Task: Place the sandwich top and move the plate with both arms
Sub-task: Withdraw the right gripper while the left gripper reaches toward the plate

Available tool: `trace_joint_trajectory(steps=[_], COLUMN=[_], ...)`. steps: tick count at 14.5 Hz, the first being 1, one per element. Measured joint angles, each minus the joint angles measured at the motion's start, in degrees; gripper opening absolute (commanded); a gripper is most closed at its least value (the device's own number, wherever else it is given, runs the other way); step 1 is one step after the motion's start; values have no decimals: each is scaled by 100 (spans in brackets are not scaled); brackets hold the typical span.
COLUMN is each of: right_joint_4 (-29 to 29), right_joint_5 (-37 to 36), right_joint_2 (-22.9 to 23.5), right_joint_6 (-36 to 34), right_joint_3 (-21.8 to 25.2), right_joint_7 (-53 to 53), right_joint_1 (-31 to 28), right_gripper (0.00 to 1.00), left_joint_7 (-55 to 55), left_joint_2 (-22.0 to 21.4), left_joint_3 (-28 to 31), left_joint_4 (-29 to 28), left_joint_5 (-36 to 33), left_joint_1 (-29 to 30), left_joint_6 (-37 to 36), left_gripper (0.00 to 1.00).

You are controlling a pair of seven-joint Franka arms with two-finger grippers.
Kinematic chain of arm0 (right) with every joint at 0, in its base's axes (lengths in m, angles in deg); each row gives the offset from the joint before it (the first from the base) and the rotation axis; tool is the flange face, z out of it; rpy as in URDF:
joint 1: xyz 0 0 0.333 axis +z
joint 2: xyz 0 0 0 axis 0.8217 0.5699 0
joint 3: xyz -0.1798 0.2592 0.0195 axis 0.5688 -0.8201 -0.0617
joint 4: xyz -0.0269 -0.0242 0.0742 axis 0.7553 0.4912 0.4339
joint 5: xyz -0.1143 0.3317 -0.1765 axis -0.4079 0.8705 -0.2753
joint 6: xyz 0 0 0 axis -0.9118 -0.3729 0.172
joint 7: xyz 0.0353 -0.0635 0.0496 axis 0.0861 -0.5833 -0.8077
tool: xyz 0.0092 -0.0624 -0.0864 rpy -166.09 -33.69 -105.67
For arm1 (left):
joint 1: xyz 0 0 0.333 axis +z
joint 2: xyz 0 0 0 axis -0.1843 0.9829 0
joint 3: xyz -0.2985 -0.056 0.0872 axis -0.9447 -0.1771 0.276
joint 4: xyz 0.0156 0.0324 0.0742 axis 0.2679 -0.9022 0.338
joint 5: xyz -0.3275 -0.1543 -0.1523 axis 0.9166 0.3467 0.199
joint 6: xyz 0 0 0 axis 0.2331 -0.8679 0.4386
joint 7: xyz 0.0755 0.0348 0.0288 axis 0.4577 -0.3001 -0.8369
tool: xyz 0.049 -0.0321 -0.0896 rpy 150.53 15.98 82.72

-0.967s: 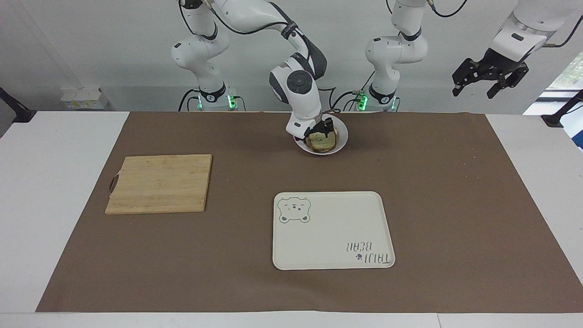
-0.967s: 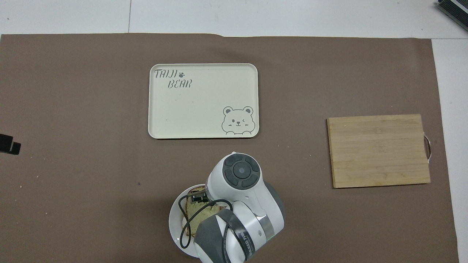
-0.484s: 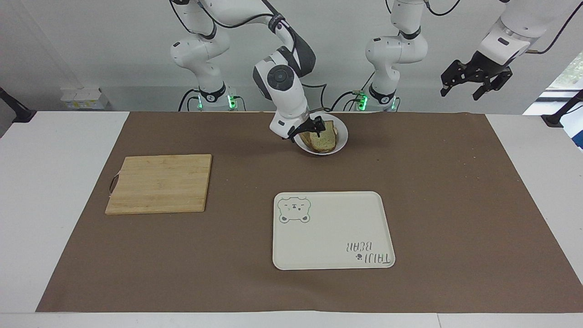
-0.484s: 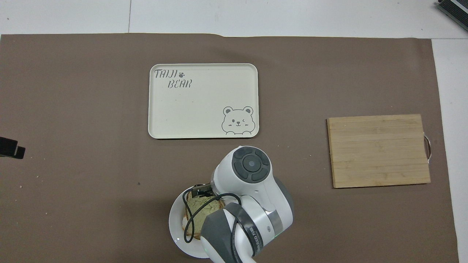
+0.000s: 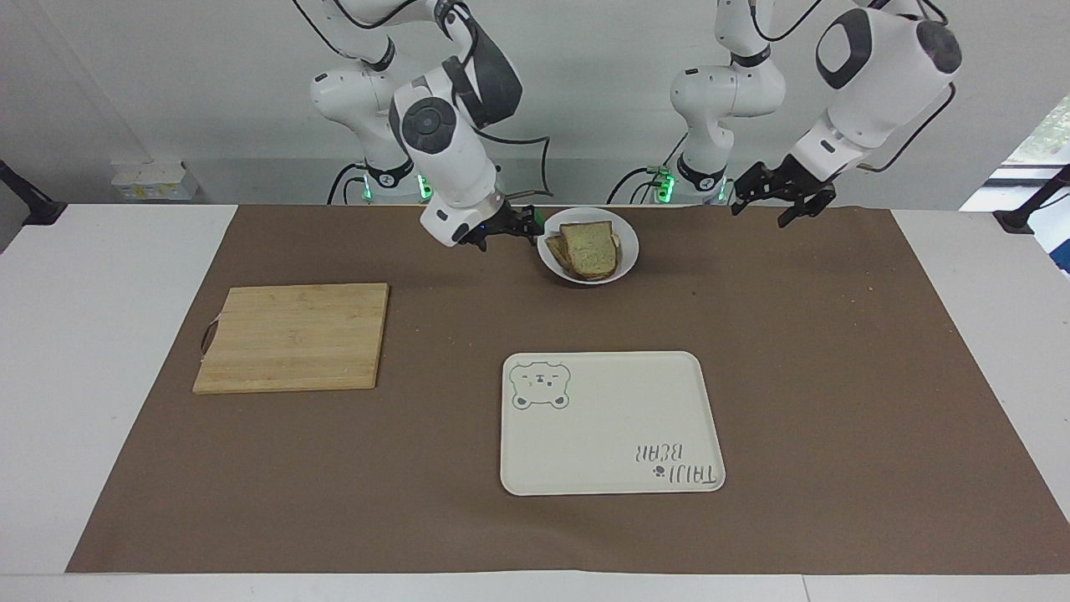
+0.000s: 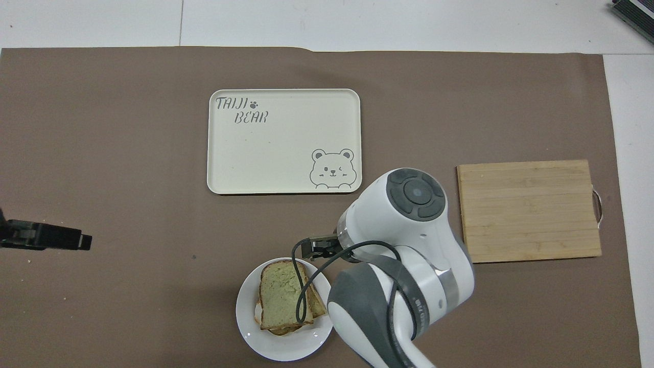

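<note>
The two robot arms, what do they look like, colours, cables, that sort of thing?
Both arms are glossy white with rounded shells and dark grey joint sections. The right arm has a round grey cap and a black cable looping along it. Each ends in a black two-finger tool: left gripper, right gripper. Green lights glow at both bases.

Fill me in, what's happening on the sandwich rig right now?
The sandwich top lies on the stack on the plate, with nothing gripping it. The right gripper is open and empty, beside the plate toward the right arm's end. The left gripper is open, up over the mat at the left arm's end. The tray and cutting board sit untouched.
</note>
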Motion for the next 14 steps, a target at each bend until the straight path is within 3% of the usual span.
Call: trace_joint_trajectory(steps=[5,8,14], right_joint_4=[-227,-294,-300], right_joint_5=[-1,-2,-39], right_joint_2=[-83,-134,-138], right_joint_6=[-226,-225,-223], right_joint_3=[12,17,22], right_joint_7=[-5,-5,-99], right_joint_1=[-615,-972,-1513], right_gripper=[100,100,100], left_joint_7=[1008,1934,3458], left_joint_2=[-78,-81,-71], left_joint_3=[43,62,99], left_joint_4=[-1199,-2007,-3122], left_joint_5=[1424,2308,3567], left_joint_1=[-103,-102,116], left_joint_6=[787,1228,1416], left_gripper=[100,86,76])
